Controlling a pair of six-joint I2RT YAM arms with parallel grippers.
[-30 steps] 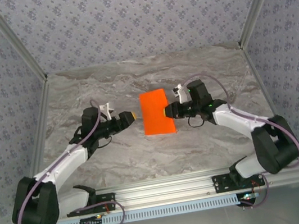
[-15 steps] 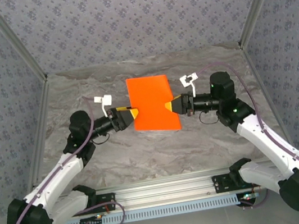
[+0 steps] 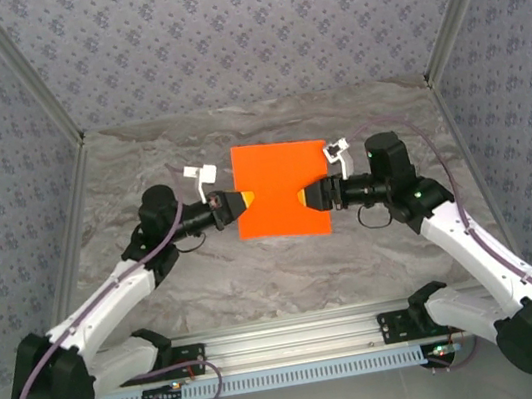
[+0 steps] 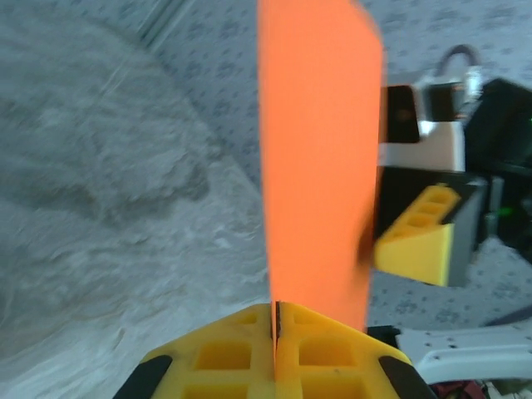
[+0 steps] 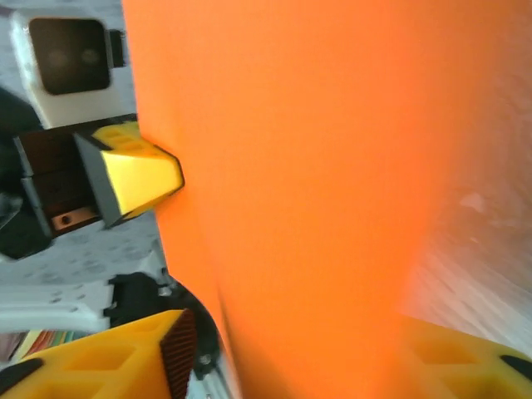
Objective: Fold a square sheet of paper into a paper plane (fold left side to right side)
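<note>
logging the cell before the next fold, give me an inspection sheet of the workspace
surface: grey marbled table
job's things: orange paper held in the air between the two grippers; not a plane shape yet
clutter: nothing seen
grippers: left gripper shut on the paper's left edge; right gripper open, one finger on either side of the right edge
cables: purple cable along each arm, away from the paper
surroundings: patterned walls; metal rail at the near edge
</note>
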